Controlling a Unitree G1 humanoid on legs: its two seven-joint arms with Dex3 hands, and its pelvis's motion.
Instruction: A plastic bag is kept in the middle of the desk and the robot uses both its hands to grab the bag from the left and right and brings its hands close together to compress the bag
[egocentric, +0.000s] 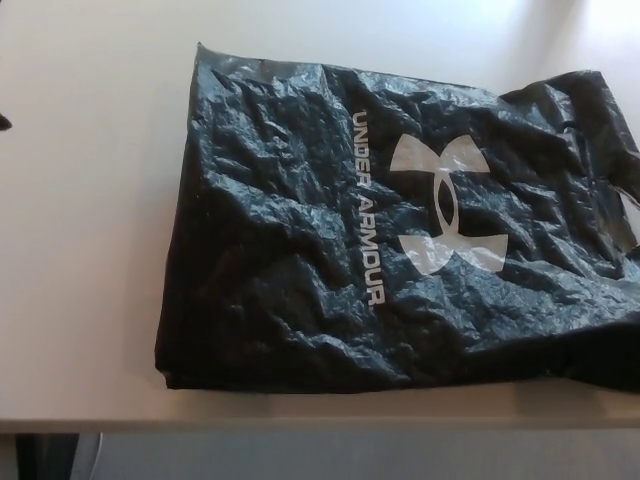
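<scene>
The black plastic bag (400, 230) lies flat and crinkled on the pale tabletop (90, 250), spread across the middle and running off toward the right edge of my view. Its near edge sits close to the front edge of the tabletop, and its far left corner points away from me. White lettering reading UNDER ARMOUR runs along the bag from far to near, with a white logo just to the right of it. On the right side the bag bunches up into darker folds, and a thin pale loop that looks like a handle shows at the very edge there. Of my left hand (4, 122) only a tiny dark tip shows at the left border of the view, well apart from the bag, and I cannot tell whether it is open or closed. My right hand does not show at all, and nothing is touching the bag
</scene>
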